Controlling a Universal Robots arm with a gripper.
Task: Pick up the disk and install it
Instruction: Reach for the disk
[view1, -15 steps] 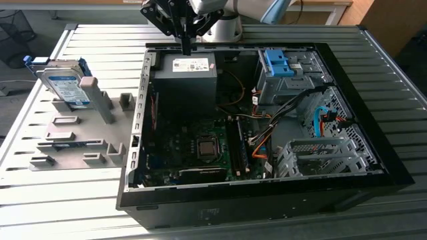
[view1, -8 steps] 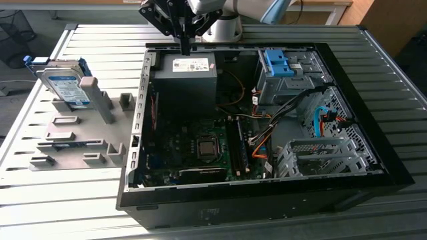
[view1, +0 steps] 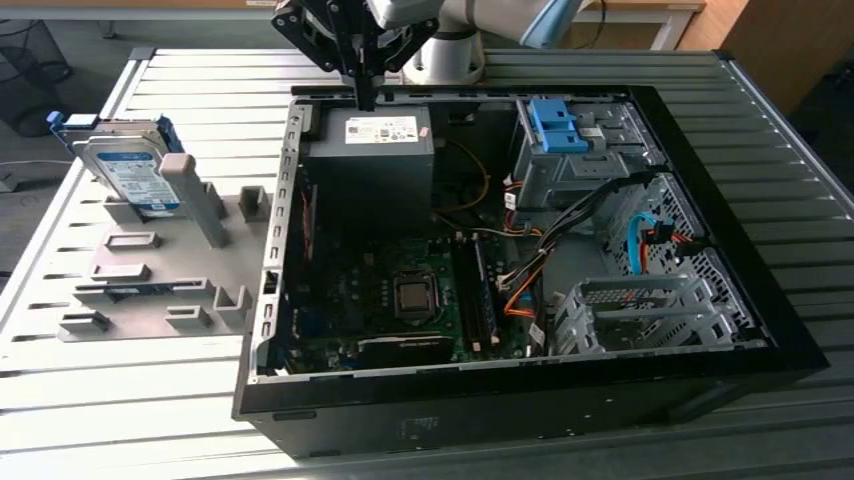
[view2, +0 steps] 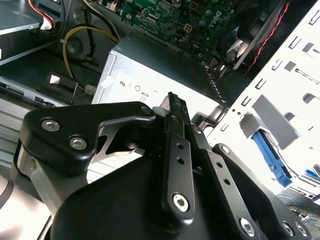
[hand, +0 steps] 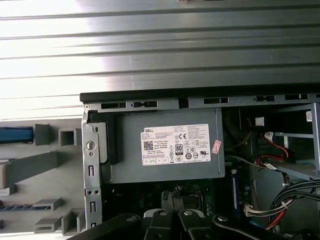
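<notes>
The disk (view1: 130, 172), silver-grey with a white-and-blue label and blue side rails, stands on edge in a grey slotted fixture (view1: 160, 280) at the exterior view's left. Its blue rail (hand: 15, 134) shows beside the fixture in the first wrist view. My gripper (view1: 363, 98) hangs over the back rim of the open computer case (view1: 534, 390), right above the power supply (view1: 380, 140), well to the right of the disk. Its black fingers (view2: 172, 112) are pressed together with nothing between them. The fingertips (hand: 172, 220) sit over the power supply.
A bare blue bracket (view1: 558, 125) sits on the metal drive cage (view1: 587, 165) at the case's far right. Cables (view1: 534, 270), a motherboard (view1: 400, 290) and a perforated cage (view1: 641, 310) fill the case. Ribbed metal table (view1: 134, 420) surrounds everything.
</notes>
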